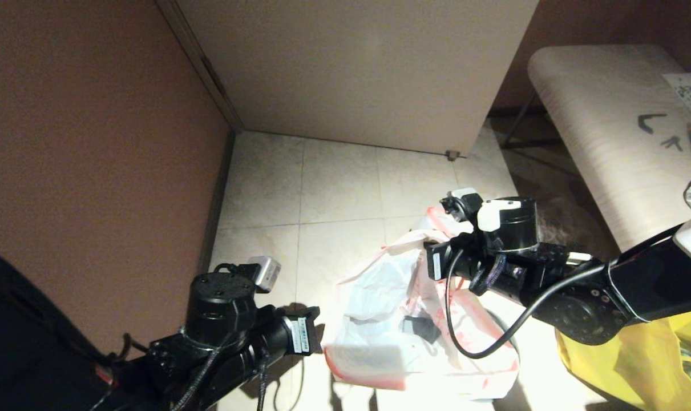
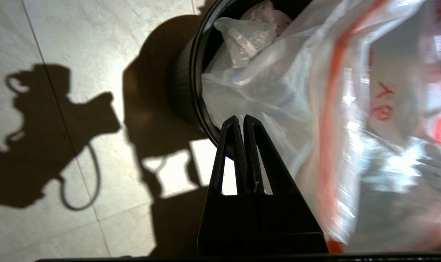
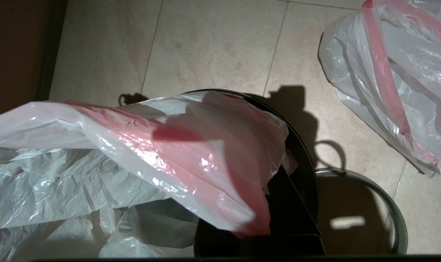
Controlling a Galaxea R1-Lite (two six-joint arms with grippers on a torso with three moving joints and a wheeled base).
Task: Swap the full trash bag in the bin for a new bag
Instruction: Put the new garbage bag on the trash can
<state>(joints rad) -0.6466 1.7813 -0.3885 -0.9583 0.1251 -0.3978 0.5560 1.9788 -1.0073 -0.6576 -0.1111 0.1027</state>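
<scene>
Now the right pincer (image 3: 258,222) grips the new bag (image 3: 140,153), draped into the bin (image 3: 304,174) beneath it; left pincer (image 2: 241,122) is closed, empty, just beside the bin's rim.

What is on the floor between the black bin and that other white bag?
Between the bin and the full trash bag there is only shadowed tile, per the right wrist view; the grey hoop lies beside the bin.
</scene>
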